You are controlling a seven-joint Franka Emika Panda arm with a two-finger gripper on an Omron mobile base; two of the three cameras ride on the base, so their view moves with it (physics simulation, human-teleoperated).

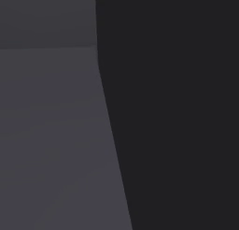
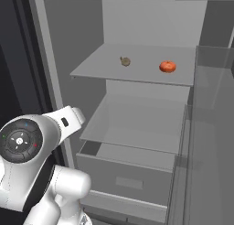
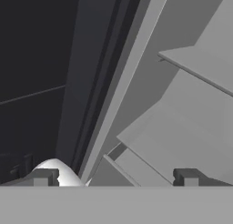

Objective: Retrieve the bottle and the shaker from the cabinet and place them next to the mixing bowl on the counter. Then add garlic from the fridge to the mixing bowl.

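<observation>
The fridge (image 2: 137, 123) stands wide open here, grey shelves stacked above a bottom drawer (image 2: 125, 178), while the white arm (image 2: 43, 174) sits folded low at seven o'clock in the right base view with its forearm reaching up toward one o'clock. In the hand view the gripper (image 3: 116, 177) looks at the fridge's left frame, finger tips (image 3: 43, 176) spread wide, nothing between them. On the top shelf (image 2: 91, 68) a small brownish garlic (image 2: 125, 61) sits at twelve o'clock, too small to read its axis, an orange-red tomato (image 2: 167, 66) near at its three o'clock.
</observation>
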